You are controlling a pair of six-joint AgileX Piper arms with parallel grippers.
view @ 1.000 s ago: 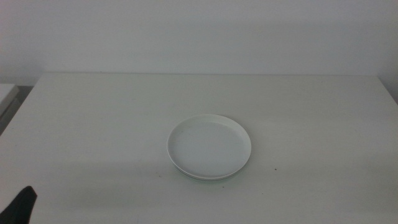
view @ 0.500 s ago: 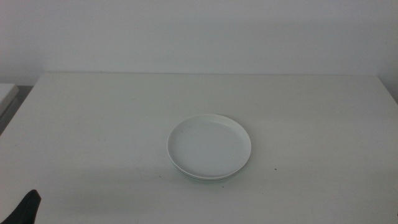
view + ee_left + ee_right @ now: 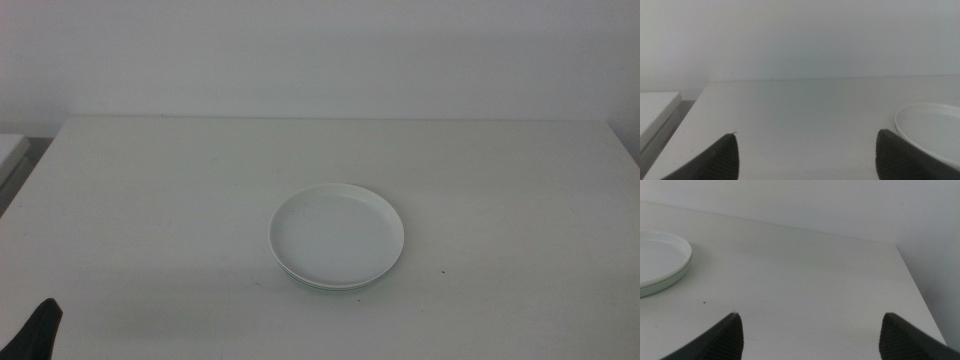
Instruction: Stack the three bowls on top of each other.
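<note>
A white bowl (image 3: pixel 336 232) lies on top of a stack at the table's centre, and the pale green rim of a bowl (image 3: pixel 330 287) shows just under it. More of the stack is hidden. The white bowl (image 3: pixel 932 130) also shows in the left wrist view, well ahead of and beside the jaws. In the right wrist view the white bowl (image 3: pixel 660 255) rests on the green one (image 3: pixel 670 279). My left gripper (image 3: pixel 807 155) is open and holds nothing; it shows as a dark tip (image 3: pixel 35 335) at the bottom left corner. My right gripper (image 3: pixel 810 335) is open over bare table, out of the middle view.
The white table (image 3: pixel 500 180) ends at a wall behind. A separate white ledge (image 3: pixel 10 150) stands beyond the table's left edge. A small dark speck (image 3: pixel 443 270) lies to the right of the stack.
The left gripper's dark tip has shifted slightly at the bottom left corner. The stack of bowls has not moved.
</note>
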